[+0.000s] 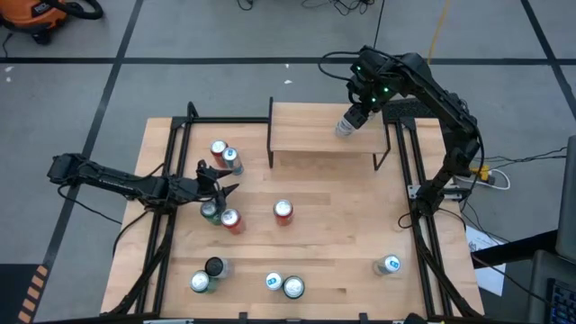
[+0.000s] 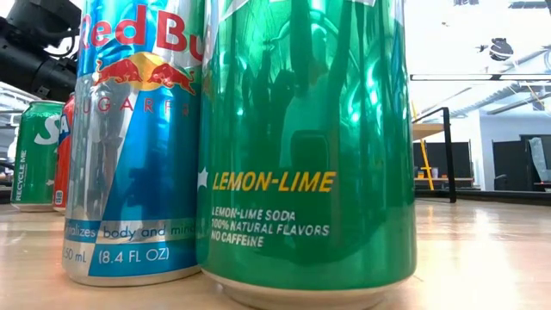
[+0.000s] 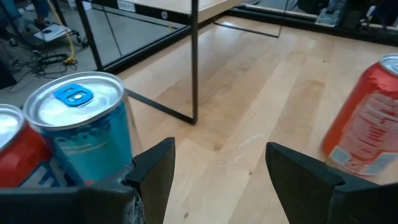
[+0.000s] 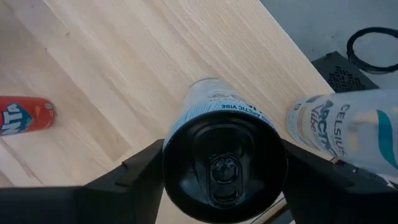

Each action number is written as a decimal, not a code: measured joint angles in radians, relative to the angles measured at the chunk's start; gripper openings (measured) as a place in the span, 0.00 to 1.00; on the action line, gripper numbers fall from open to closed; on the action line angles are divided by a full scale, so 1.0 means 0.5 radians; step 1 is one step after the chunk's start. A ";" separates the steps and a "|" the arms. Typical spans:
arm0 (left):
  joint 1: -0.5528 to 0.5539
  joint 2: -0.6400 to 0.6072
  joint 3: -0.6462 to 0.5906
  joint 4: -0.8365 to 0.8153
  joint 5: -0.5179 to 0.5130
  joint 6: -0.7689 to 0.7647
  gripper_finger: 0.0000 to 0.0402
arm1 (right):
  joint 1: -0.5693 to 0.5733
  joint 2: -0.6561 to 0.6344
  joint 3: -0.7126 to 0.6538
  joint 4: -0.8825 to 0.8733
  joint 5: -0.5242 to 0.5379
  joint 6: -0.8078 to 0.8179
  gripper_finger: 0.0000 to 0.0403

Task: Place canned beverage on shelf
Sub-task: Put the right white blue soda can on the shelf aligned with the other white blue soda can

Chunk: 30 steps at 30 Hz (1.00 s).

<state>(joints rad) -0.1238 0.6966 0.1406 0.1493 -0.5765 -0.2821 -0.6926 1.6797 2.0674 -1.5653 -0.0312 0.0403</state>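
Note:
The shelf (image 1: pixel 310 130) stands at the table's far side. My right gripper (image 1: pixel 353 115) hangs over its right end, opening around a white canned beverage (image 4: pixel 214 99) with a black top, fingers slanting down. A second white can (image 4: pixel 348 130) shows beside it in the right wrist view. My left gripper (image 1: pixel 220 183) is low at the table's left, open, with nothing between its fingers (image 3: pixel 217 174). A blue-tabbed can (image 3: pixel 81 124) stands just beside one finger, and a red can (image 3: pixel 367 124) stands farther ahead. My right gripper has the white can between its two fingers, on opposite sides of the wall just under the black top rim (image 4: pixel 169 155). The fingers come from above, slanting down. The can tilts over the shelf board (image 4: pixel 124 56); whether its base touches the board is hidden.
Several cans stand on the table: two at the left (image 1: pixel 225 155), a green and a red one (image 1: pixel 220 216) beside my left gripper, a red one mid-table (image 1: pixel 283 211), several along the near edge (image 1: pixel 283 284) and one at the near right (image 1: pixel 389 265). Black frame rails (image 1: pixel 409 180) run along both sides.

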 joint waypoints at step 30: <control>-0.002 0.002 0.000 0.105 -0.001 -0.002 0.63 | 0.341 -0.548 -0.239 0.670 0.286 0.394 0.78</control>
<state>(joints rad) -0.1246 0.6975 0.1406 0.2017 -0.5770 -0.2834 -0.5220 1.4055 1.9479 -1.2305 0.1119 0.2375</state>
